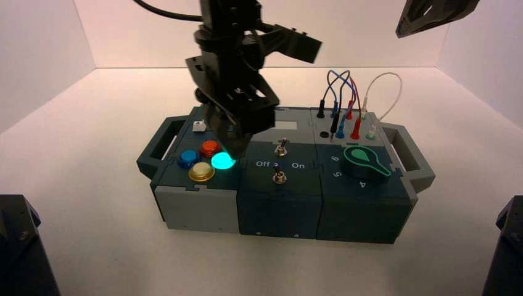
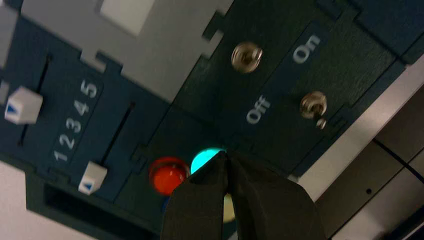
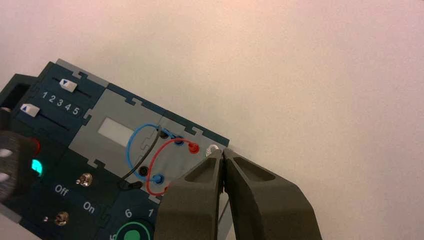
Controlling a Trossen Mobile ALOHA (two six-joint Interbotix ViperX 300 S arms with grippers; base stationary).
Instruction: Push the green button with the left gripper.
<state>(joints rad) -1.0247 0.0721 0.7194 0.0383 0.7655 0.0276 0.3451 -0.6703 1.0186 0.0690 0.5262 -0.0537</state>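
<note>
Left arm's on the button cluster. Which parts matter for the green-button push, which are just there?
In play:
green button, lit
left claw, shut, tips at the green button

Just there:
red button, blue button, yellow button
toggle switches
dial knob
wires
sliders
right claw, shut, raised off the box

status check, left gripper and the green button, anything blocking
Left gripper shut, tips at the green button's edge. Green button lit. Right gripper shut, parked high over the box's wire end. Nothing in the way.
</note>
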